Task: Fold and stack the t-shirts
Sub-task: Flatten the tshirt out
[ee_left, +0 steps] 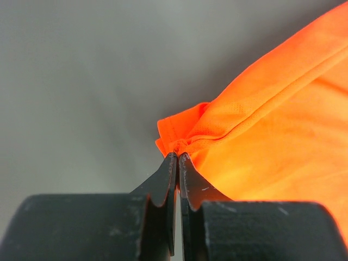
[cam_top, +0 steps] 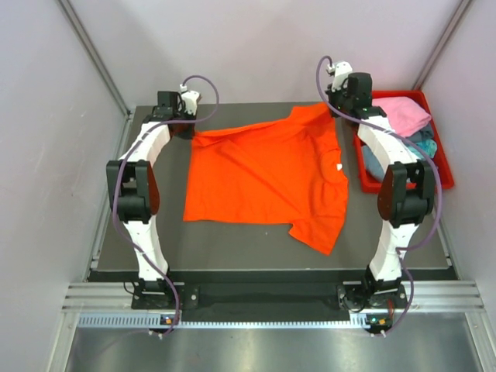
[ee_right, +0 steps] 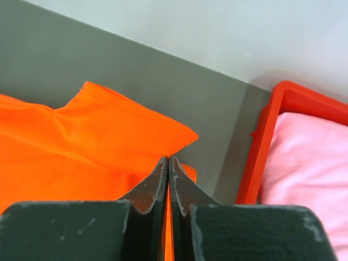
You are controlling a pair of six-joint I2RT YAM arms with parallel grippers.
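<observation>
Orange t-shirt (cam_top: 263,174) pinched at its far corners by left claw (ee_left: 178,157) and right claw (ee_right: 168,160), both clamped shut; presumably held taut for flattening on worktop (cam_top: 232,240).

Robotics lab cell: white enclosure walls (cam_top: 256,46), dark worktable (cam_top: 256,252), left arm (cam_top: 143,194), right arm (cam_top: 399,194) mounted beside aluminium rail (cam_top: 271,298).

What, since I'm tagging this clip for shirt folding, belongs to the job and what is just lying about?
Job in hand:
- orange t-shirt, pinched at its far edge by the left gripper and the right gripper
- pink t-shirt and bluish shirts, waiting in the bin

Just there:
- red bin
- table
</observation>
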